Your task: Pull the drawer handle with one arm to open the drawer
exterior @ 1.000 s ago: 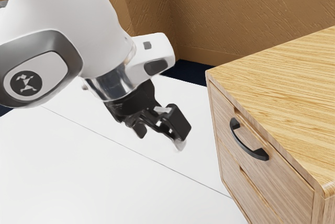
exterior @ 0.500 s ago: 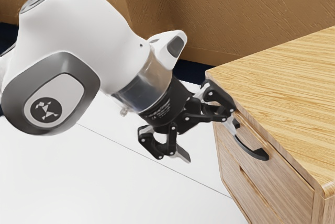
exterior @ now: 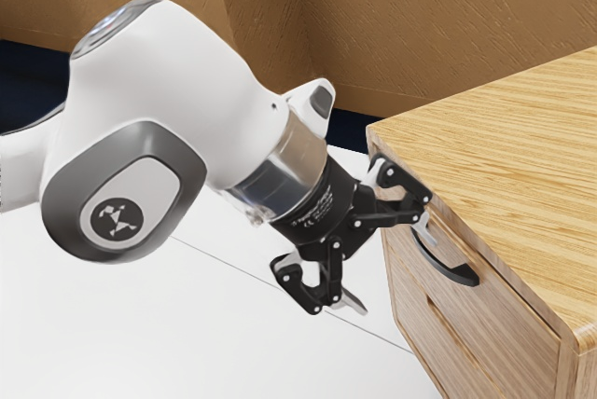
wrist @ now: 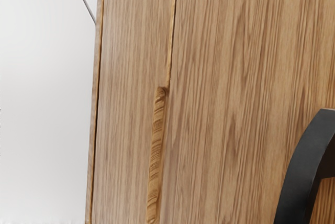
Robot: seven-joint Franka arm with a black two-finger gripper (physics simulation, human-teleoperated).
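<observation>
The worry here is a missed or half-made grip. The claw [exterior: 389, 266] is released, its fingers spread wide, and only the upper finger [exterior: 423, 224] is up by the near end of the black drawer handle [exterior: 446, 257]. The lower finger hangs well out over the white counter [exterior: 140, 324]. If it closes from this spot, I judge it could pinch the handle's end post instead of the bar, or slide off it, and a pull would then slip free without moving anything. Pushing in further at this slant could also knock that upper finger against the drawer front [exterior: 499, 298] or the edge of the cabinet top [exterior: 504, 157].

The drawer looks shut, its face flush with the wooden cabinet, the handle on the upper of the two fronts. In the wrist view the handle [wrist: 309, 171] curves in at one side, off centre, with the seam [wrist: 156, 150] running alongside it.

The arm comes in from the exterior view's left, its wrist angled down toward the cabinet face, the claw rolled so its fingers close roughly across the handle rather than along it.
</observation>
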